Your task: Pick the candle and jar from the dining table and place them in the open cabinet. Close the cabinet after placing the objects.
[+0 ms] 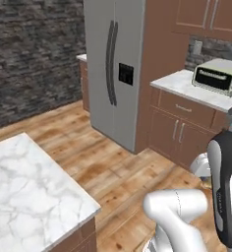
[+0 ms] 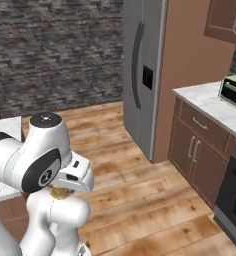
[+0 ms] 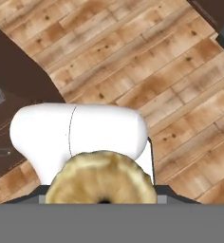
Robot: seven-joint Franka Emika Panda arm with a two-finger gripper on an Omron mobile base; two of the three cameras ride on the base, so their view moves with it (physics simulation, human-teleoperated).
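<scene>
Candle: the squat tan-gold cylinder candle (image 3: 102, 178) sits right at the foot of the hand view, its round end face toward the camera with a dark spot at its middle; in the right base view a sliver of the same gold (image 2: 60, 192) peeks out under the folded wrist.
Jaws: the fingertips show on either side of the candle, and it lies exactly where they close, so I judge the two-finger gripper (image 3: 103, 197) to be held wide apart around it (the contact itself is not visible).
Why held so: the white arm is folded in close over its own base, hand pointing down at the wooden plank floor (image 3: 180, 95), which looks like a carry posture for driving rather than reaching.
Dining table: the white marble-topped island (image 1: 29, 197) lies at the lower left of the left base view, with no jar visible on the part in frame.
Cabinet: brown wooden wall cabinets (image 1: 206, 17) hang above the marble counter (image 1: 187, 86) with the white toaster oven (image 1: 217, 76); I cannot tell which one is open.
Both base views: the table top.
Right base view alone: the dark oven front (image 2: 232, 200) low at the right edge.
Both: the tall grey 2-door refrigerator (image 1: 110, 69).
Stage: 1 item in hand, placing not yet done.
</scene>
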